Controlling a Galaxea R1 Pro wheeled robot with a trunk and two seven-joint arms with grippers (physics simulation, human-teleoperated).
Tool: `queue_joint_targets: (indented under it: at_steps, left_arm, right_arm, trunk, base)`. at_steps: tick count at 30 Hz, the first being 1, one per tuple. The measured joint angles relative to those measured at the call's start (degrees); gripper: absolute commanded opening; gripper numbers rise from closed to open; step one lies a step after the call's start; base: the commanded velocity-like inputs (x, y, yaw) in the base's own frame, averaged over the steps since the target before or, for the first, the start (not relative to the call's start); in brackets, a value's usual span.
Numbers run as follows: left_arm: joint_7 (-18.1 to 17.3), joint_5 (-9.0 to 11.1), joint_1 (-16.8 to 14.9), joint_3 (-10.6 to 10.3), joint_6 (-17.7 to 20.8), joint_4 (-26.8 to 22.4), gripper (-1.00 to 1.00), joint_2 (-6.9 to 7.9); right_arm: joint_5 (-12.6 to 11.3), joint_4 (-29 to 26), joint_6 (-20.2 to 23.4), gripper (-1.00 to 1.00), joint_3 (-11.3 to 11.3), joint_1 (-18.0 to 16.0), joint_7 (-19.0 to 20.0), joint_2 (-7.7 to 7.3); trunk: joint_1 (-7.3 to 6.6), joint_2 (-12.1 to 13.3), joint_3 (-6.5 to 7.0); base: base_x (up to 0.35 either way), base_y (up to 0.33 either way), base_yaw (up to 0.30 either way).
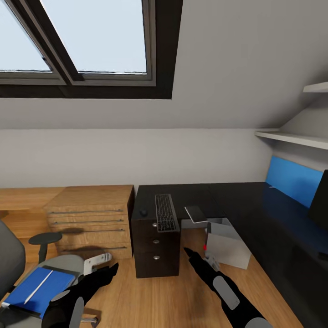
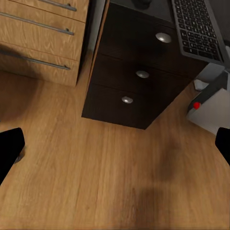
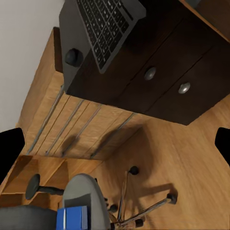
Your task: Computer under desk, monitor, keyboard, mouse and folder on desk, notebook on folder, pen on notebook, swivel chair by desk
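Note:
A black keyboard point(image 1: 165, 212) point(image 2: 199, 28) point(image 3: 105, 24) lies on the dark desk point(image 1: 237, 200), its near end overhanging the drawer unit. The mouse point(image 1: 143, 212) point(image 3: 73, 56) sits just left of it. At the right edge stands the black monitor point(image 1: 320, 200). The grey computer point(image 1: 226, 242) point(image 2: 213, 108) stands on the floor under the desk. A blue flat folder or notebook point(image 1: 38, 289) point(image 3: 72, 218) with a white pen point(image 1: 40, 286) lies on the swivel chair point(image 1: 68, 266) point(image 3: 84, 199). My left gripper point(image 1: 108, 269) point(image 2: 115, 148) and right gripper point(image 1: 187, 252) point(image 3: 115, 143) hang open over the floor.
A wooden drawer chest point(image 1: 91, 218) point(image 2: 43, 33) stands left of the desk's dark drawers point(image 1: 155, 248) point(image 2: 139, 76) point(image 3: 158, 81). A small grey flat item point(image 1: 196, 213) rests on the desk edge. Wall shelves point(image 1: 291, 136) hang at the right. Wooden floor point(image 2: 96, 182) lies below both grippers.

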Motion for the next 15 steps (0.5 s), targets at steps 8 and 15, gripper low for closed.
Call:
queue_joint_targets:
  at_steps: [8,15]
  left_arm:
    - [4.0,0.1,0.3,0.0,0.0,0.5,1.0,-0.02]
    - [6.1,0.3,0.3,0.1,0.0,0.9,1.0,-0.03]
  right_arm:
    - [0.1,0.2,-0.4,1.0,0.0,0.0,2.3,0.04]
    - [0.1,0.4,-3.3,1.0,0.2,0.0,2.5,0.53]
  trunk:
    - [1.76,-3.2,-1.44]
    - [3.3,-6.0,-2.7]
  base:
    - [0.0,0.0,0.0]
    - [0.0,0.0,0.0]
